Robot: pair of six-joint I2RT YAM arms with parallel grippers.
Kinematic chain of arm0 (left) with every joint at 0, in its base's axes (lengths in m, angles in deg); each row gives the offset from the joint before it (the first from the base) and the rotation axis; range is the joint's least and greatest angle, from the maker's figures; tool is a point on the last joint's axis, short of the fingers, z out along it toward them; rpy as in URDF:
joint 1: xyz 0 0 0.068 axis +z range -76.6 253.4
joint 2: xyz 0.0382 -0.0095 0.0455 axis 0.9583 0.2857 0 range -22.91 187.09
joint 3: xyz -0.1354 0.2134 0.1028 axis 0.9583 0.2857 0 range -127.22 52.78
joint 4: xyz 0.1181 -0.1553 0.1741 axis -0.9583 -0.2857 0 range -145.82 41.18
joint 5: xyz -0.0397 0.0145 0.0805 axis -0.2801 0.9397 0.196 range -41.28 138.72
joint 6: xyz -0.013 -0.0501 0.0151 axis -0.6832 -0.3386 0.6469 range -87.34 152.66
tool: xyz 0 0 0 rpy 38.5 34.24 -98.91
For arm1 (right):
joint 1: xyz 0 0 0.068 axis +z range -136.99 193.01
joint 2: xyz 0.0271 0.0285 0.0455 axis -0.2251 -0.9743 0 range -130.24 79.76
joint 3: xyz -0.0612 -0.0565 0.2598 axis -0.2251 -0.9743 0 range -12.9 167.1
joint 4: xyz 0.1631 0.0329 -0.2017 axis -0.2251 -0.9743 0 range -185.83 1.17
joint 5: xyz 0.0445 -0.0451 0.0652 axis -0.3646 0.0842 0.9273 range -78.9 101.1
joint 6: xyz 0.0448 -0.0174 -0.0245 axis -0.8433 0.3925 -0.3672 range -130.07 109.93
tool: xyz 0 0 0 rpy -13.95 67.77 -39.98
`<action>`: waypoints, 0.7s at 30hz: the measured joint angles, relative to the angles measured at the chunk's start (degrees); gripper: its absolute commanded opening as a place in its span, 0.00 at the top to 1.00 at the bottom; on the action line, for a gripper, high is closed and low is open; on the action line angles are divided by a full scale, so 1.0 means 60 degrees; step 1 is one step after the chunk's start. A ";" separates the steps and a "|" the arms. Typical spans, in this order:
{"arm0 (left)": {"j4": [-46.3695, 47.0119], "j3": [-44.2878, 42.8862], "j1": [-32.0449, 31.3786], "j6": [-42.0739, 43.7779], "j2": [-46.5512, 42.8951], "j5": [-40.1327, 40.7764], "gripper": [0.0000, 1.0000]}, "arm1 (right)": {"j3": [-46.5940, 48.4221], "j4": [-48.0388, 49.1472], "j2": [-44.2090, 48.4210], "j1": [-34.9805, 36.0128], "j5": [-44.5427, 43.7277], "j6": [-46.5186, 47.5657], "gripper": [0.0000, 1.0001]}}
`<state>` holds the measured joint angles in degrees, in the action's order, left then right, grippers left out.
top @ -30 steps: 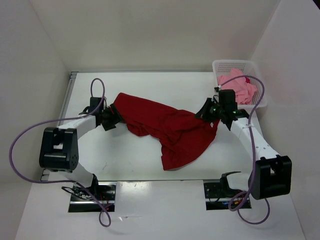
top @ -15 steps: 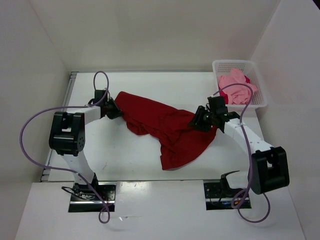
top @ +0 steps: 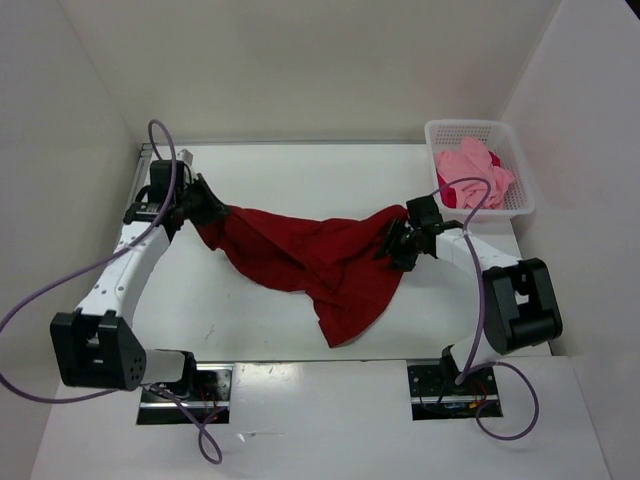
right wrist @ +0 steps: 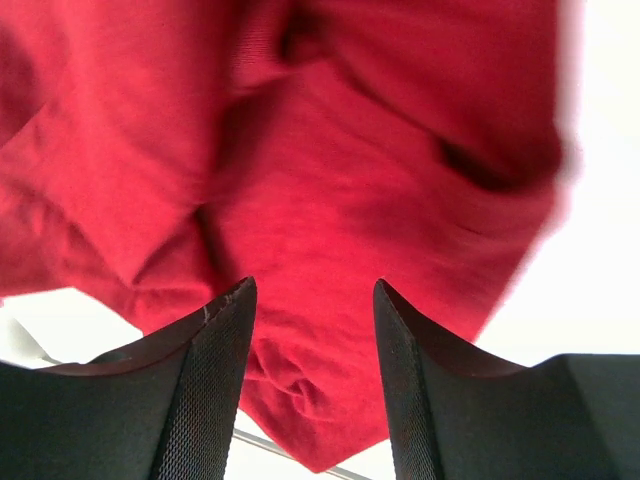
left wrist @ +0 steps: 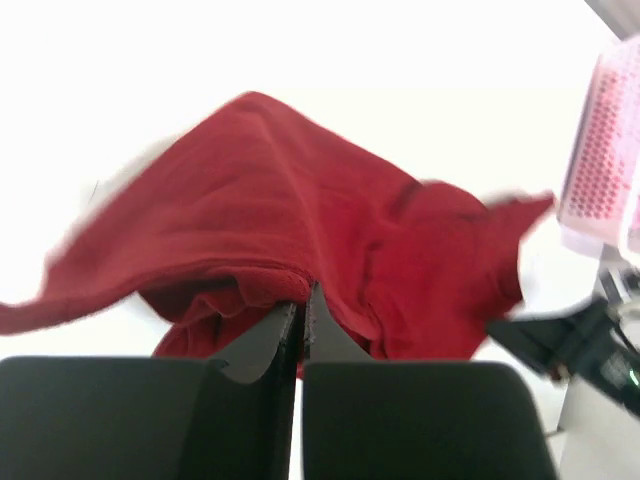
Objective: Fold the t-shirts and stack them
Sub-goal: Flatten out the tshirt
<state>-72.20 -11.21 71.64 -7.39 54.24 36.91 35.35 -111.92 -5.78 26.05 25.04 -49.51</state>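
**White table (top: 300, 170): dark red shirt (top: 310, 260) spans both arms**

It lies long-ways, left to right. The left gripper (left wrist: 300, 300) pinches its left end. The right gripper (right wrist: 312, 290) has its fingers spread over the right end, so it is probably best placed to grab there.
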 measured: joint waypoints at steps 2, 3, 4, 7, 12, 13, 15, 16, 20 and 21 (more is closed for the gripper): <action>-0.0750 -0.0324 0.0000 0.0153 -0.0404 0.0033 1.00 | 0.0138 -0.0026 -0.0204 0.0000 -0.0044 -0.0036 0.41; -0.1089 -0.0510 -0.0004 0.0215 -0.0514 0.0066 0.99 | 0.0270 -0.0011 -0.0321 0.0000 -0.0058 -0.0036 0.41; -0.1359 -0.0681 0.0004 0.0339 -0.0535 0.0117 0.99 | 0.0448 -0.0011 -0.0477 0.0000 -0.0095 -0.0029 0.41; -0.1690 -0.1042 0.0168 0.0630 -0.0182 0.0178 0.99 | 0.1060 0.0087 -0.1024 0.0000 -0.0222 -0.0026 0.40; -0.1636 -0.2430 0.0481 0.0874 0.2295 0.0259 0.99 | 0.1916 0.0324 -0.2211 0.0007 -0.0619 0.0000 0.40; -0.1566 -0.2903 0.0503 0.0900 0.2983 0.0255 0.99 | 0.1993 0.0346 -0.2390 0.0011 -0.0710 0.0015 0.40; -0.1337 -0.3923 0.0514 0.0918 0.4324 0.0226 0.97 | 0.2098 0.0342 -0.2670 0.0011 -0.0863 0.0022 0.40; -0.1242 -0.4353 0.0514 0.0929 0.4932 0.0171 0.97 | 0.2109 0.0331 -0.2743 0.0011 -0.0922 0.0022 0.38; -0.0805 -0.4659 0.0532 0.0969 0.6000 0.0025 0.75 | 0.1887 0.0331 -0.2441 0.0055 -0.1297 0.0033 0.37; -0.0798 -0.4492 0.0565 0.1013 0.5996 0.0025 0.64 | 0.1705 0.0317 -0.2178 0.0066 -0.1417 0.0036 0.37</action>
<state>-76.98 -38.16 75.03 -1.32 90.22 37.06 45.58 -110.02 -18.85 26.44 16.53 -49.29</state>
